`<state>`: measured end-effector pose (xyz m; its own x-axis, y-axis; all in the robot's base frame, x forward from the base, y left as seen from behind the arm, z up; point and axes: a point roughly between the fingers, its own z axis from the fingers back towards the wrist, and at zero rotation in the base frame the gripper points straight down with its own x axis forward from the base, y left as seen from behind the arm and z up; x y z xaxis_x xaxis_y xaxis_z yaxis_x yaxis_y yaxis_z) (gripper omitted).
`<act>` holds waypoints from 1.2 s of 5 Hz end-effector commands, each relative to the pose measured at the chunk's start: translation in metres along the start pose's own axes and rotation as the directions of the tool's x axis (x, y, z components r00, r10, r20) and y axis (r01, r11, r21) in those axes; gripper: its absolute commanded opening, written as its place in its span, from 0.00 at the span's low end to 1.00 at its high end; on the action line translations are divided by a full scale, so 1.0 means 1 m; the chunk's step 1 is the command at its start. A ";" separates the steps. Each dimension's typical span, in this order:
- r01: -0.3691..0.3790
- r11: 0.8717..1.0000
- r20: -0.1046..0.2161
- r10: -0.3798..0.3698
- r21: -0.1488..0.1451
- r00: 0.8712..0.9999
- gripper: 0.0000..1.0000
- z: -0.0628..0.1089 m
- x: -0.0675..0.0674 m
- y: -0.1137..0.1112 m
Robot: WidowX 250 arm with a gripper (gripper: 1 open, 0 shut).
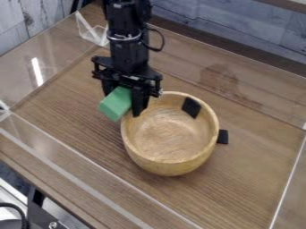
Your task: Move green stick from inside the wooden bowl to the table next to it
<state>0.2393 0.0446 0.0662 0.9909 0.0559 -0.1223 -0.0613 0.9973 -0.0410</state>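
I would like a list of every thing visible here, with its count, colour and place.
bowl: one, light wood, right of centre on the table, inside looks bare.
green stick: one, bright green, outside the bowl, at its left rim, in the gripper.
black pieces: two, black, one on the bowl's far rim, one at its right side.
table: one, brown wood grain.
acrylic walls: clear, along the table's edges.
gripper: one, black, pointing down left of the bowl, shut on the green stick.

No text, label, brand, number or sign can be read anywhere in the camera view; the surfaces that show carry no legible markings.
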 end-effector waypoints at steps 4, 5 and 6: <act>-0.011 1.000 0.035 0.011 -0.009 0.999 0.00 0.016 0.009 -0.003; -0.012 1.000 0.031 0.012 -0.013 0.999 0.00 0.016 0.009 -0.004; -0.013 1.000 0.027 0.013 -0.017 1.000 0.00 0.017 0.008 -0.005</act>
<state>0.2390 0.0405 0.0714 0.9874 0.0626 -0.1454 -0.0724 0.9954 -0.0629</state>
